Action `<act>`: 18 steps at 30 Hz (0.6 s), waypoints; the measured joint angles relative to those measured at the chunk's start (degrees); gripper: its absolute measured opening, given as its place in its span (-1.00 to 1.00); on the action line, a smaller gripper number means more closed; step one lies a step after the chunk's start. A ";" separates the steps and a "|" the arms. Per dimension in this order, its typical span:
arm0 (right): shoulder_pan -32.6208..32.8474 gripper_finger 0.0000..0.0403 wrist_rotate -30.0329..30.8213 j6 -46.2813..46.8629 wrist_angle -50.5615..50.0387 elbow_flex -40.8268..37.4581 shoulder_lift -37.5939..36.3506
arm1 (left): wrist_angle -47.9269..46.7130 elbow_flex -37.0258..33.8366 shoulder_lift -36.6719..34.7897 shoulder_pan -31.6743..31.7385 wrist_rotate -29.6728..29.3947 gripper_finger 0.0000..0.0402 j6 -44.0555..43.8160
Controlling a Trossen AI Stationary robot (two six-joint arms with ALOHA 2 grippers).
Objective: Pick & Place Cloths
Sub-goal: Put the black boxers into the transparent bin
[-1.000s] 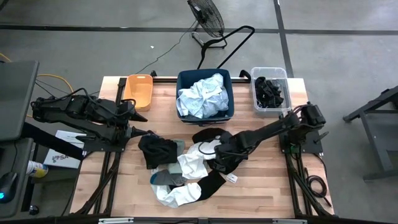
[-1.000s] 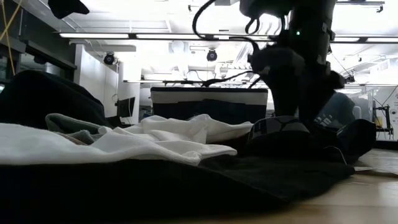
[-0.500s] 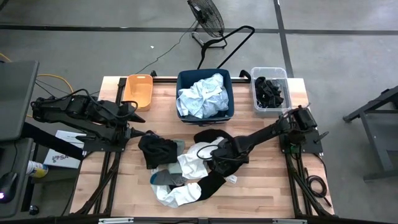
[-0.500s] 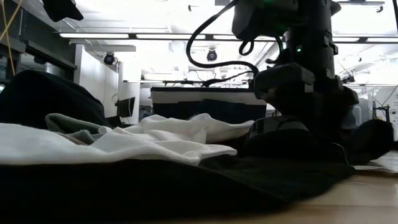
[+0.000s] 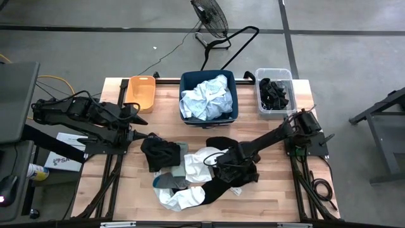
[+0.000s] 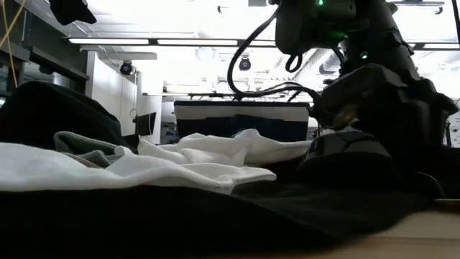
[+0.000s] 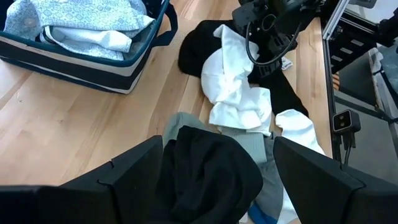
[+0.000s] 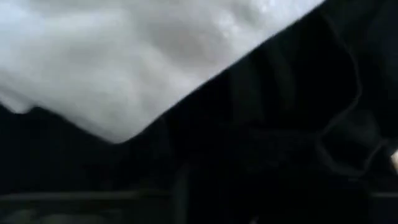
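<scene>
The cloths lie in a heap on the near middle of the table: a black one (image 5: 159,153) at the left, a grey-green one (image 5: 181,168), a white one (image 5: 201,158) and a long black one (image 5: 218,185) beneath them. My right gripper (image 5: 226,168) points down into the black cloth (image 7: 283,93) at the heap's right side, where black fabric and its own body hide its tip. The right wrist view shows only black fabric (image 8: 280,137) and white fabric (image 8: 124,56) close up. My left gripper (image 7: 217,149) hangs open above the left black cloth (image 7: 211,174), clear of it.
Along the far edge stand an orange bin (image 5: 140,92), a navy bin (image 5: 235,95) full of pale blue and white cloths, and a clear bin (image 5: 292,95) with black pieces. Bare wood lies between the bins and the heap and at the near right corner.
My right gripper has gone down and a little toward the table's near edge, turning as it sank into the black cloth. The black fabric has bunched around it, and the white cloth beside it has been shifted a little toward the right.
</scene>
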 joint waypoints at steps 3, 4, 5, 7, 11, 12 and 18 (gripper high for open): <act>0.02 -0.80 -2.93 0.87 -0.64 0.00 0.03 | 0.00 0.00 0.00 0.01 0.00 0.48 0.02; 0.02 -0.89 -3.71 1.00 -0.61 -0.02 0.03 | -0.01 0.00 0.00 0.01 0.00 0.48 0.04; 0.04 -0.92 -4.25 1.23 -0.56 0.00 0.03 | 0.00 0.00 0.00 0.01 0.02 0.48 0.04; 0.04 -0.95 -5.04 2.19 -0.48 -0.02 -0.38 | 0.00 0.00 0.00 0.00 0.01 0.48 0.01; 0.17 -0.96 -2.21 5.80 -0.94 -0.40 -3.45 | -0.01 0.00 0.00 0.01 0.01 0.48 -0.04; 0.20 -0.97 -0.96 7.24 -1.20 -0.40 -4.70 | 0.00 0.00 0.00 0.01 0.02 0.48 -0.04; 1.18 -0.97 6.29 14.69 -3.66 -0.24 -14.90 | 0.00 0.00 0.00 -0.01 0.02 0.48 -0.09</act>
